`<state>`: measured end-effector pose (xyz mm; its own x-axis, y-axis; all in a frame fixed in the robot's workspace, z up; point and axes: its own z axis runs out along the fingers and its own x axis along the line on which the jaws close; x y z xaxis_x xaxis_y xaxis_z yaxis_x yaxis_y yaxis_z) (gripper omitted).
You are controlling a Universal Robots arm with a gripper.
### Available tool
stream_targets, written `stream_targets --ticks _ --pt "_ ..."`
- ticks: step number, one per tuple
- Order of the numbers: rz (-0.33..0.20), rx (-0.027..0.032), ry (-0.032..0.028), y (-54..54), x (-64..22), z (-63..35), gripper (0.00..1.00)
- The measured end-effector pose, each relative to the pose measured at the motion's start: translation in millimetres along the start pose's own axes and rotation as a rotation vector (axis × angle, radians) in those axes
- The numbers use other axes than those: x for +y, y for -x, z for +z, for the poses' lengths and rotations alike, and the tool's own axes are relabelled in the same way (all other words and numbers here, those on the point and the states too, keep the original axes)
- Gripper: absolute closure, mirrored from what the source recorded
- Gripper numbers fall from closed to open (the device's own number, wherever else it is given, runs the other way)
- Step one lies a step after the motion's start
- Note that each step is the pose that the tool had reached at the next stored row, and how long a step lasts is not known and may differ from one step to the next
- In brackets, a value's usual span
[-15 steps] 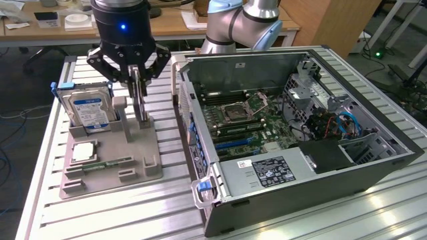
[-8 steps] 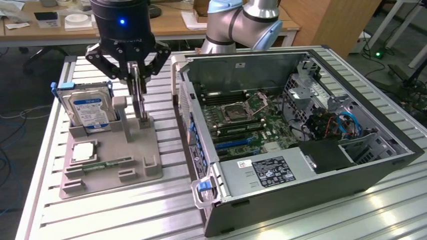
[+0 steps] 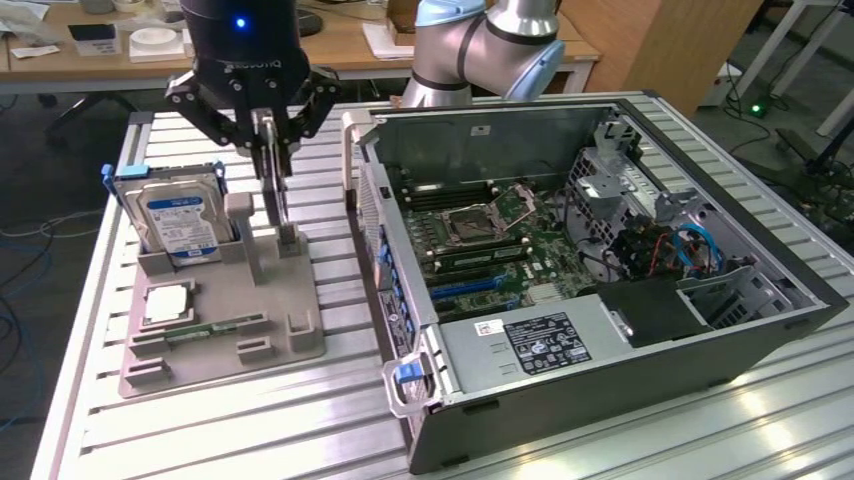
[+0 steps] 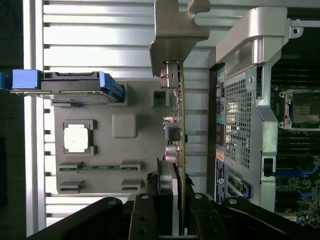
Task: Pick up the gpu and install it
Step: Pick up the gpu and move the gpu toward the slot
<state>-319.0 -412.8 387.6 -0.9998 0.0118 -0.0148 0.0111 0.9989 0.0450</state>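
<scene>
gripper (image 3: 263, 128) is clamped on the gpu (image 3: 276, 185), fingers pinching the thin card across both faces. the card hangs on edge just above a slot of the grey holder tray (image 3: 254, 330), between the hard drive (image 3: 180, 222) and the open pc case (image 3: 561, 340). i'd say upright storage is what allows a top-down pinch. the pale bracket (image 4: 175, 30) is at the end away from the fingers. the card is clear of the slot.
</scene>
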Motion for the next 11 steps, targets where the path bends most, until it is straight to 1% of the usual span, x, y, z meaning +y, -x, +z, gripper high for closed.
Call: stream_targets --ticks 11 --pt "0.0 0.0002 0.0001 0.3 0.9 -20.2 0.72"
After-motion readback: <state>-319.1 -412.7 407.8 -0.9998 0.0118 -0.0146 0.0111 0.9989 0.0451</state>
